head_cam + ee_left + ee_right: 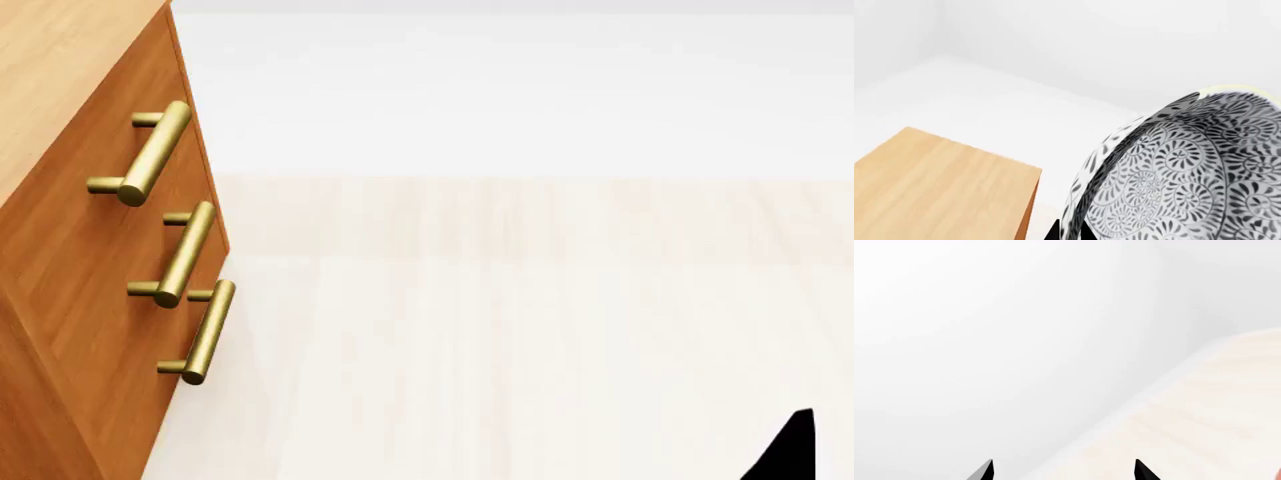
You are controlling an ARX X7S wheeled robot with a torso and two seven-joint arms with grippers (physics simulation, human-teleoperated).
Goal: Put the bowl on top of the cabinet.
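Note:
The bowl (1187,175), white with a dense grey-black floral pattern, fills much of the left wrist view. My left gripper (1071,232) is shut on the bowl's rim, one black fingertip on each side of the wall. The bowl hangs in the air beside and above the cabinet's light wood top (934,185). In the head view the cabinet (94,280) stands at the left, its orange-brown front carrying three brass bar handles (154,152). My right gripper (1063,471) is open, its two tips wide apart with nothing between them. The bowl does not show in the head view.
Pale wood floor (534,330) stretches to the right of the cabinet, meeting a white wall (534,90) behind. A black part of my right arm (790,450) shows at the head view's lower right corner.

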